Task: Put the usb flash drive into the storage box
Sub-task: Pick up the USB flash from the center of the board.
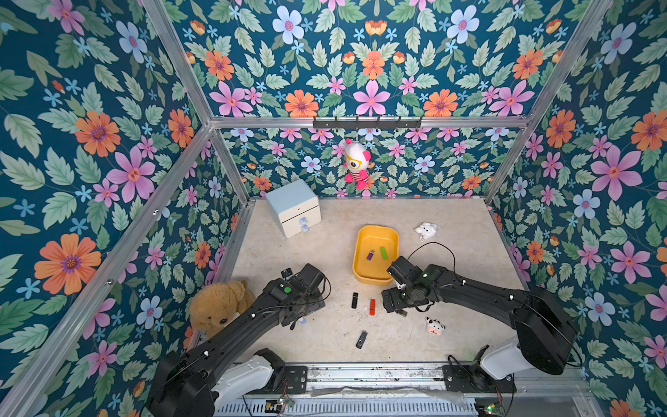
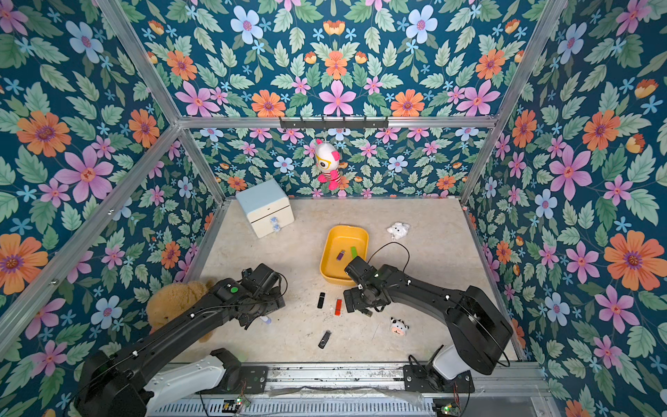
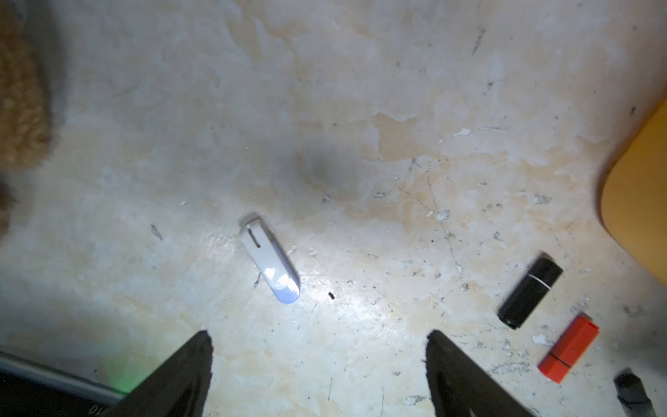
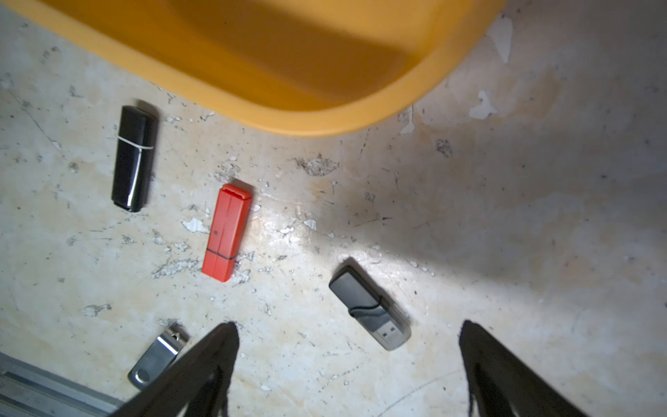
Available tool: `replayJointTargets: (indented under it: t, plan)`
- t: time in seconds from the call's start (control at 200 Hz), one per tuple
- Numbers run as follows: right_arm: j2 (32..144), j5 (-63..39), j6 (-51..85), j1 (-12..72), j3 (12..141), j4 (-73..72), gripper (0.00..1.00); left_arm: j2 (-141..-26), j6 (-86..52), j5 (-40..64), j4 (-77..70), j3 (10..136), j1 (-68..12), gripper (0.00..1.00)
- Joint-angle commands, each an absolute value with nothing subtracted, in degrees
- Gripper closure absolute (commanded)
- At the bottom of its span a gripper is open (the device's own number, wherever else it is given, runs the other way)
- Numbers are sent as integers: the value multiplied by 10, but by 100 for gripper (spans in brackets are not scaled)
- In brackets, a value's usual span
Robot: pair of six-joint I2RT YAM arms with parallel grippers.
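Read the table (image 1: 451,260) as a clock, with six at the arms' bases and twelve at the back wall. Nearest, at six, a black swivel drive (image 1: 361,339) lies alone. A small cow toy (image 1: 434,326) sits at about four, and a brown teddy bear (image 1: 216,307) is slumped at eight against the side wall.

A little further in, the left gripper (image 3: 319,334) hangs low at about seven. Its jaws are spread wide and hold nothing. A white drive (image 3: 270,257) lies flat on the table just ahead of its fingertips, untouched.

The right gripper (image 4: 350,325) hangs at about four, equally wide apart and empty. A grey drive (image 4: 370,307) lies just ahead of its fingertips, in line with the gap between them. Its metal plug is bare and points back toward the gripper, and nothing touches it.

Between the two grippers, just short of the centre, a black capped drive (image 1: 354,300) and a red drive (image 1: 372,307) lie side by side, close but apart.

Just past the centre toward twelve sits the storage box (image 1: 357,252), a shallow yellow tub. A purple drive (image 1: 370,255) and a green drive (image 1: 383,252) lie on its floor, near each other.

Beyond it, a white plush toy (image 1: 426,230) rests at one. A pale blue-and-white cabinet (image 1: 294,207) stands at eleven by the back wall. At twelve, a pink-and-white doll (image 1: 356,164) hangs from a hook rail on that wall.
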State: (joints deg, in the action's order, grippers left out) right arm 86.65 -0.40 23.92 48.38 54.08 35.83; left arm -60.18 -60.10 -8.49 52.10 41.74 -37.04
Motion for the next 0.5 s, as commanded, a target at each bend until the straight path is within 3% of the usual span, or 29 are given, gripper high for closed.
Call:
replayJointTargets:
  t: [0.0,0.495]
  plan:
    - [861,7,230,484,544,368,1,-596,-654,-105,528,405,-370,6]
    - [859,-2,214,484,542,365,1,-648,-656,-57,433,342,-323,6]
